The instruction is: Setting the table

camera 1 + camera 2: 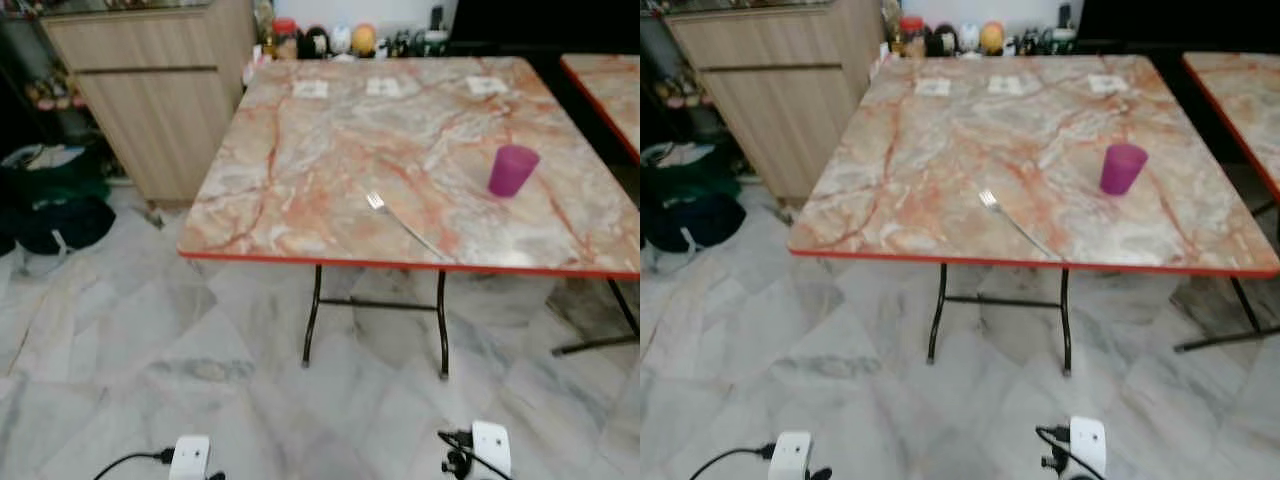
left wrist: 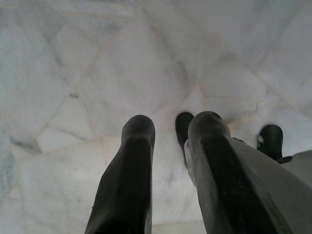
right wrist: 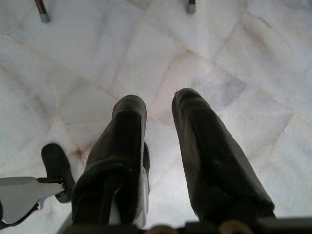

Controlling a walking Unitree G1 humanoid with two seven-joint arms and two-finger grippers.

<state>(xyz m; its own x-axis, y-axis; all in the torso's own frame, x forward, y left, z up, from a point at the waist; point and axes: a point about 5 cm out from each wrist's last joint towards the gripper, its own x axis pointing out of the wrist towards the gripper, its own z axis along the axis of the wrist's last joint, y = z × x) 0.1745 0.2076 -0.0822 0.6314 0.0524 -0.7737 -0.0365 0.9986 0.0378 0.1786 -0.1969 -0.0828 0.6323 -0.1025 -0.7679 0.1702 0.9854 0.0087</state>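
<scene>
A marble-patterned surface [image 1: 330,150] with a red rim stood on thin black legs over a pale marble floor [image 1: 120,350]. On it, a purple cup [image 1: 512,170] stood upright toward its right side, and a fork [image 1: 405,226] lay near the front edge, apart from the cup. Three white cards [image 1: 384,87] lay along its far edge. A wooden cabinet [image 1: 150,90] stood left of the surface, a second surface [image 1: 608,90] right of it. The left end effector [image 2: 168,134] and right end effector [image 3: 158,109] hung over the floor, fingers apart, holding nothing.

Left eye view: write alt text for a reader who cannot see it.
A marble-patterned table with a red edge holds a silver fork near its front edge and a purple cup to the fork's right. A wooden cabinet stands at the table's left, on a marble floor.
</scene>
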